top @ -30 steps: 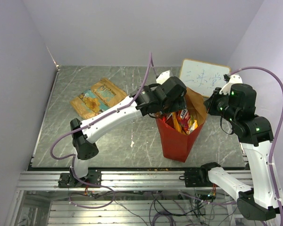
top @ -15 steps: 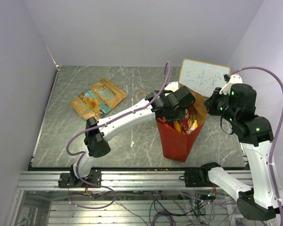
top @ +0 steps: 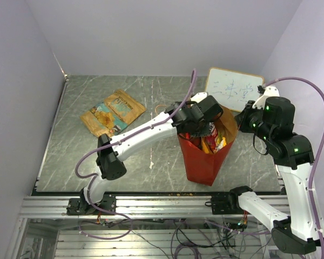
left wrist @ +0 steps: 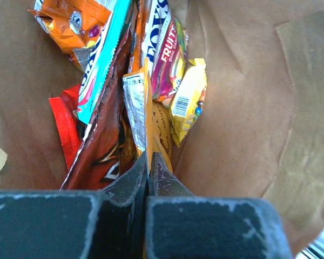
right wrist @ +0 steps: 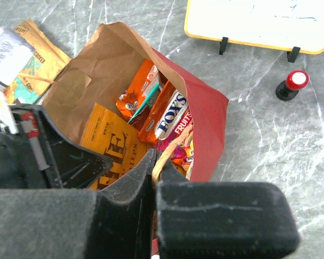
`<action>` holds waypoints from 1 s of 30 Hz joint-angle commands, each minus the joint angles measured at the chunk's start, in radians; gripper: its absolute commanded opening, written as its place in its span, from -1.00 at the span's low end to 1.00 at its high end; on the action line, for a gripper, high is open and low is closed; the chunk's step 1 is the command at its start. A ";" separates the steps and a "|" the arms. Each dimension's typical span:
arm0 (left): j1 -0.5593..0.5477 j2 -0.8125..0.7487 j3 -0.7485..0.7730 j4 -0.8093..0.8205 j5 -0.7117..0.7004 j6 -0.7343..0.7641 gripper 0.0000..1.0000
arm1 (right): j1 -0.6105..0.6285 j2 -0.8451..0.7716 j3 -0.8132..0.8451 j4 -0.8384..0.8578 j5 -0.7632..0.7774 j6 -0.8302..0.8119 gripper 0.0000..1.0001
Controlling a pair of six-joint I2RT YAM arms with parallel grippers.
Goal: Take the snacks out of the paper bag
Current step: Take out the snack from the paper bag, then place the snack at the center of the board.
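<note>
The paper bag [top: 202, 162] stands upright at mid-table, red outside [right wrist: 208, 108], brown inside [left wrist: 243, 108]. Several snacks fill it: a Fox's Fruits packet [left wrist: 164, 48], a teal packet [left wrist: 105, 59], a dark red Doritos bag [left wrist: 105, 145] and a small yellow packet [left wrist: 188, 97]. My left gripper [left wrist: 148, 156] reaches down into the bag's mouth [top: 202, 129]. It is shut on the top edge of a thin orange pack [left wrist: 147, 108], which also shows beside it in the right wrist view [right wrist: 110, 143]. My right gripper [right wrist: 154, 157] is at the bag's right rim [top: 238, 120], shut on the cord handle [right wrist: 170, 143].
Tan flat packs [top: 110, 110] lie on the table at far left, and one shows in the right wrist view [right wrist: 35, 65]. A white writing board [top: 233, 89] stands behind the bag. A small red-capped object [right wrist: 291, 85] sits in front of the board.
My left gripper has dropped deeper into the bag and gone from open to shut on the orange pack. The right arm and the bag have stayed put.
</note>
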 commanded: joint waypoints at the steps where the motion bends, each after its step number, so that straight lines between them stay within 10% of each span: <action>1: 0.030 -0.134 -0.035 0.131 0.085 0.017 -0.86 | 0.003 -0.017 0.009 0.039 0.012 0.006 -1.00; 18: 0.084 -0.575 -0.163 0.601 0.041 0.330 -0.86 | 0.002 -0.027 -0.016 0.039 0.009 0.021 -1.00; 30: 0.084 -0.860 -0.274 0.580 -0.410 0.506 -0.86 | 0.003 -0.030 -0.032 0.046 0.002 0.026 -1.00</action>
